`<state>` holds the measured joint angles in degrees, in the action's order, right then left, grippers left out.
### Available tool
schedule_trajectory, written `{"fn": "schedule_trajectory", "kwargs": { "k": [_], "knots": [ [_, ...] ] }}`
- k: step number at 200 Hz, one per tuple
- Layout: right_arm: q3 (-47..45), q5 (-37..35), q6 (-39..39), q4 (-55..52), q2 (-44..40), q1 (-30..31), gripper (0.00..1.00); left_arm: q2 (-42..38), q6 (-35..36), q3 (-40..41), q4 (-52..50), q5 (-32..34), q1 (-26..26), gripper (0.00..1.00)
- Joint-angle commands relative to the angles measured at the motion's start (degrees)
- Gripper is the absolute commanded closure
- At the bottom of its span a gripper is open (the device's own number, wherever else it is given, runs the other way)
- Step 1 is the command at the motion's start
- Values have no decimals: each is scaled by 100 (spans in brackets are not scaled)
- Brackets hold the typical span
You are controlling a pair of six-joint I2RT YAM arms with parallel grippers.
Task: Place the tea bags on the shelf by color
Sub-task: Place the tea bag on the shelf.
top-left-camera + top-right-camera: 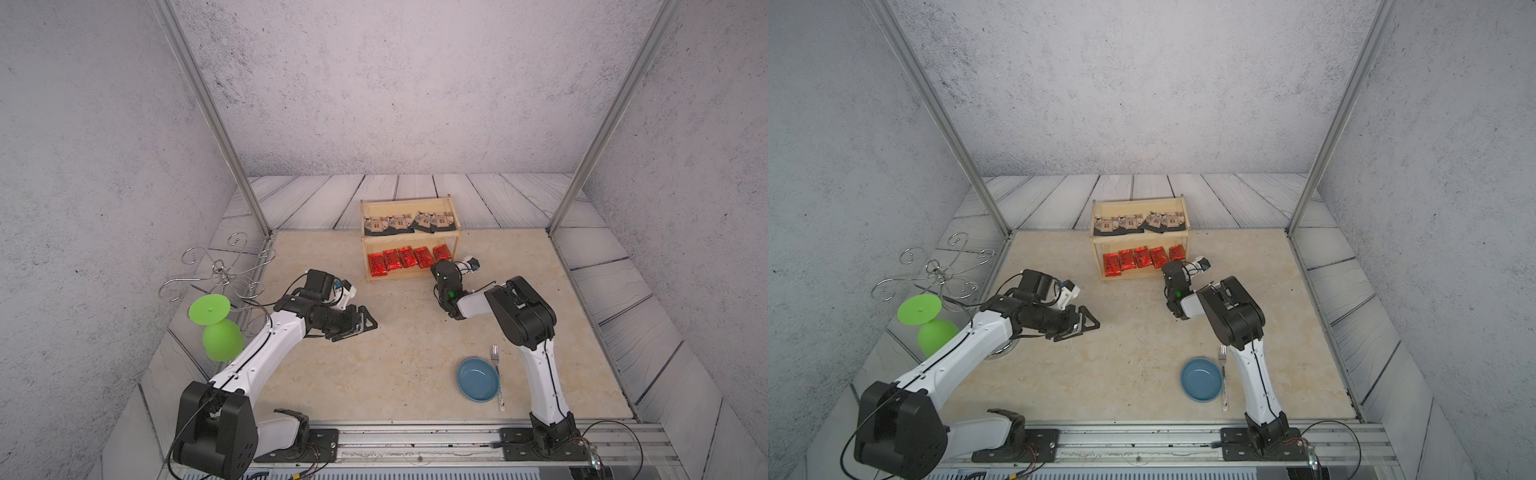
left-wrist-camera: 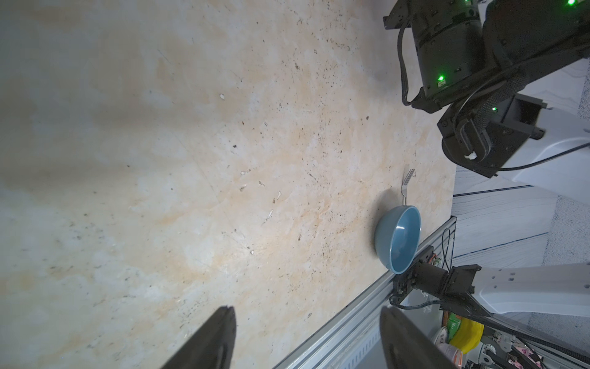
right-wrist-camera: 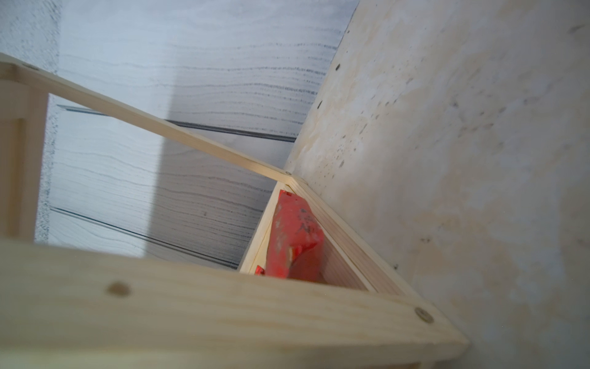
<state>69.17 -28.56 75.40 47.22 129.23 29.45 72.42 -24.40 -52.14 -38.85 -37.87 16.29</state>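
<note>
The pale wooden shelf (image 1: 407, 239) (image 1: 1140, 240) stands at the back of the table. Several black tea bags (image 1: 409, 222) (image 1: 1139, 222) lie in a row on its upper tier. Several red tea bags (image 1: 399, 259) (image 1: 1133, 258) line the lower tier. My right gripper (image 1: 440, 264) (image 1: 1172, 267) reaches down at the lower tier's right end, by the rightmost red packet (image 1: 441, 252). The right wrist view shows that packet (image 3: 293, 233) behind a shelf beam (image 3: 191, 313), and the fingers are hidden. My left gripper (image 1: 368, 322) (image 2: 308, 319) hovers open and empty over bare table, left of the shelf.
A blue bowl (image 1: 478, 379) (image 2: 399, 239) with a fork (image 1: 496, 370) beside it sits front right, next to the right arm. A green goblet (image 1: 218, 328) hangs from a wire rack (image 1: 220, 272) at the left edge. An aluminium rail (image 1: 415, 436) runs along the front.
</note>
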Motion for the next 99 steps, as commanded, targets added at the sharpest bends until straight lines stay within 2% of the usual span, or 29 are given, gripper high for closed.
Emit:
{"fn": "schedule_trajectory", "kwargs": {
  "k": [1, 63, 99],
  "knots": [
    [100, 180, 77, 14, 107, -28, 83, 53, 65, -7, -96, 105, 25, 23],
    [-449, 424, 130, -443, -527, -24, 48, 0, 31, -7, -106, 258, 14, 23],
    [-858, 510, 209, -1160, -1174, 44, 42, -28, -4, -14, -100, 318, -12, 22]
  ]
}}
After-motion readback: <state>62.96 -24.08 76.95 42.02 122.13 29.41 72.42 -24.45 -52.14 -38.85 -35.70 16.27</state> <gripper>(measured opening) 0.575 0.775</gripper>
